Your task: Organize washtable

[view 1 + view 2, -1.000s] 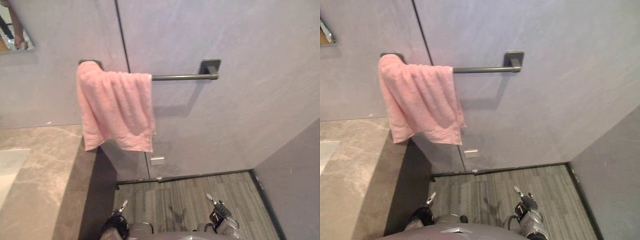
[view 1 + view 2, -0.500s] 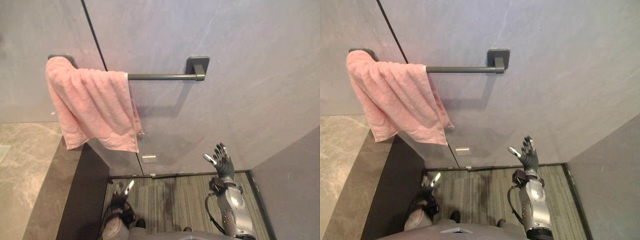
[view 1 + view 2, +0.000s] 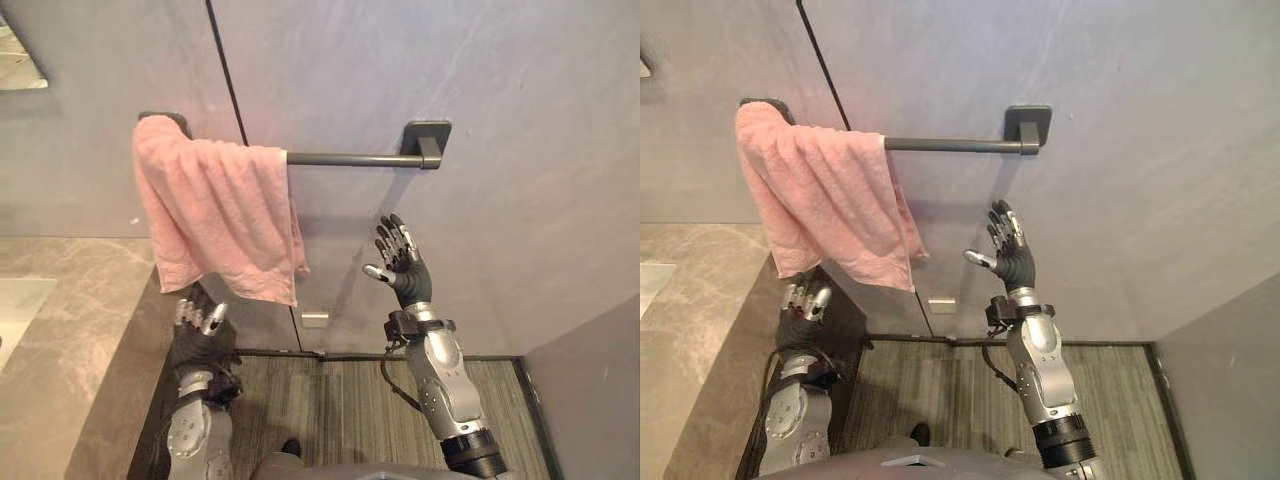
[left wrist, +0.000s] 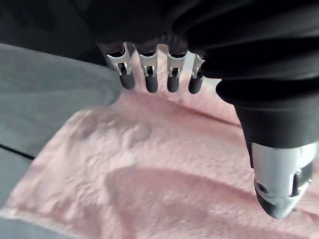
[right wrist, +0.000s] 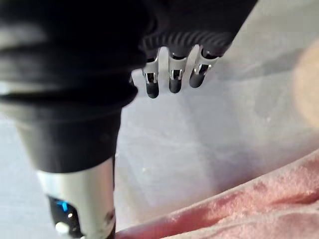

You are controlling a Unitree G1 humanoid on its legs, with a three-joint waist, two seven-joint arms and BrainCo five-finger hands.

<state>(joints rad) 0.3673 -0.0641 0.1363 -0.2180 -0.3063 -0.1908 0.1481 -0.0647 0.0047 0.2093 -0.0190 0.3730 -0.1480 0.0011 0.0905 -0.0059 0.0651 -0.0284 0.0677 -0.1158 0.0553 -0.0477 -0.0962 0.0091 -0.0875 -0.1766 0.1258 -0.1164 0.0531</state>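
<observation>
A pink towel [image 3: 220, 215] hangs bunched over the left end of a dark wall rail [image 3: 350, 158]. My right hand [image 3: 402, 264] is raised in front of the wall, below the bare part of the rail and to the right of the towel's lower edge, fingers spread and holding nothing. My left hand [image 3: 200, 325] is up below the towel's bottom hem, fingers straight and relaxed, with nothing in it. In the left wrist view the towel [image 4: 164, 174] lies just past my left hand's fingers [image 4: 149, 77]. The right wrist view shows the towel's edge [image 5: 239, 209] beyond my open fingers [image 5: 172, 74].
A marble washtable counter [image 3: 70, 340] runs along the left, with a white sink edge [image 3: 18, 305] at its far left. A grey wall stands straight ahead, with a small plate [image 3: 314, 319] low on it. Striped floor [image 3: 340, 400] lies below. A mirror corner [image 3: 20, 70] shows at the upper left.
Both arms have risen: my right hand went up from floor level to just under the rail, and my left hand climbed to the towel's hem. The camera has also shifted.
</observation>
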